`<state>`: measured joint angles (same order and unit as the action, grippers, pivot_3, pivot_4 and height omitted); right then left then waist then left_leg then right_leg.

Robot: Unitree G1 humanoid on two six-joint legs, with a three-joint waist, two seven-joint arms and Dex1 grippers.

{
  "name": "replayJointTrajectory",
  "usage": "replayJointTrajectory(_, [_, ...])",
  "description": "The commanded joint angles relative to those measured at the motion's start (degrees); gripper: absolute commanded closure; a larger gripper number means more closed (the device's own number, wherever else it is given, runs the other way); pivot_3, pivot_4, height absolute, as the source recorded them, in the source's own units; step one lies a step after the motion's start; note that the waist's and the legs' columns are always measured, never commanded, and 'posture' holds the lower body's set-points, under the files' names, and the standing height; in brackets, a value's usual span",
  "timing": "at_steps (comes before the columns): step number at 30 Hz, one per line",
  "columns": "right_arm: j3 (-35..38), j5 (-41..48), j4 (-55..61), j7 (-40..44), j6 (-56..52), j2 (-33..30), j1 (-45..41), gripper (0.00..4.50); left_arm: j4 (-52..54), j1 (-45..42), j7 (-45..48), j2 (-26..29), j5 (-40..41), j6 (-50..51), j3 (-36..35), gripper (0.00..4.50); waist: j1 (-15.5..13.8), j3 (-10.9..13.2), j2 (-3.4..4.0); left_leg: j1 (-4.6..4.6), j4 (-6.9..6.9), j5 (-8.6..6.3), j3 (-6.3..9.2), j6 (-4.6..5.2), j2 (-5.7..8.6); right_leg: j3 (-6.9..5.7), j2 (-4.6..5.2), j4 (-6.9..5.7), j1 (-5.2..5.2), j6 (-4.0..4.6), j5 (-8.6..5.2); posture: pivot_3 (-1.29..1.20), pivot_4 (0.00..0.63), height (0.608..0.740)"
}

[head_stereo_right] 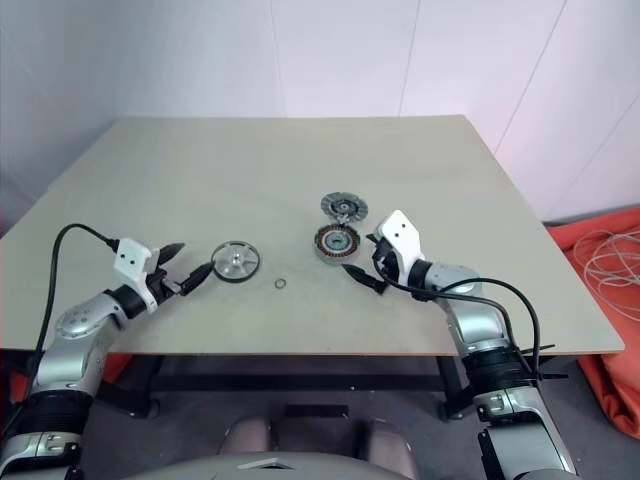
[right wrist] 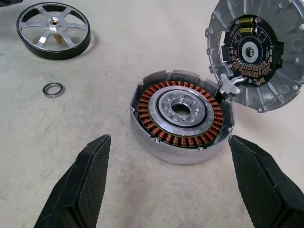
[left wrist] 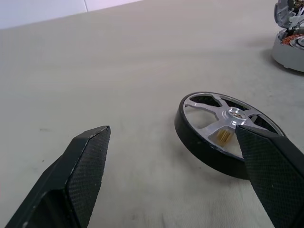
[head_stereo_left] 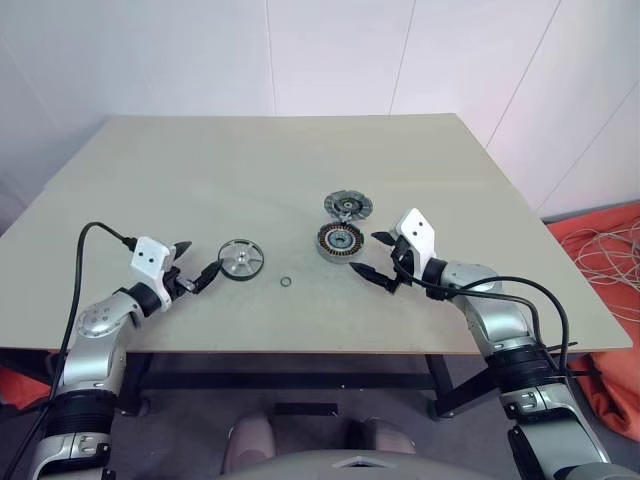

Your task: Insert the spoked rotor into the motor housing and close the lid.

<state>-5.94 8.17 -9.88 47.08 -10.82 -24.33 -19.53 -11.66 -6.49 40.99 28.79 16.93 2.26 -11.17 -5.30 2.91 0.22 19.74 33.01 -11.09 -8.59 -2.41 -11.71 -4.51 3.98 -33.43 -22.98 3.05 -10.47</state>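
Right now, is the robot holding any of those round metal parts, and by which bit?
Nothing is held. The left gripper is open beside the spoked rotor; the right gripper is open near the motor housing.

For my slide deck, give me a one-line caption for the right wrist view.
Open right end effector poised before the motor housing, its lid flipped open alongside, spoked rotor and small ring waiting nearby.

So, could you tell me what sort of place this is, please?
Likely a robotics lab or test room: a plain table against bare white walls, loose motor parts like the motor housing, and coiled cables on the floor.
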Motion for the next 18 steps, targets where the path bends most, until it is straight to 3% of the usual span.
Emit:
replayJointTrajectory(1, [0.4, 0.7, 2.7, -0.1, -0.1, -0.1, -0.9, 0.0, 2.2, -0.2, 0.4, 0.6, 0.8, -2.3, -1.5, 0.03, 0.0, 0.0, 0.0, 0.0, 0.0, 0.0, 0.0, 0.0, 0.0, 0.0, 0.0, 0.0, 0.0, 0.0, 0.0, 0.0, 0.0, 0.74])
replayJointTrajectory(13, [-1.4, 0.9, 5.5, 2.2, -2.0, -0.3, -1.6, 0.0, 1.6, -0.2, 0.7, 1.1, 0.9, -3.3, -1.6, 0.03, 0.0, 0.0, 0.0, 0.0, 0.0, 0.0, 0.0, 0.0, 0.0, 0.0, 0.0, 0.0, 0.0, 0.0, 0.0, 0.0, 0.0, 0.74])
replayJointTrajectory(18, [-4.9, 1.9, 8.6, 3.8, -5.7, 2.6, -4.7, 0.0, 2.1, -0.7, 2.7, 1.3, 1.7, -3.3, -1.1, 0.03, 0.2, 0.0, 0.0, -0.03, 0.0, 0.0, -0.01, 0.0, -0.03, 0.0, -0.01, -0.02, 0.0, 0.0, 0.0, 0.0, 0.0, 0.74])
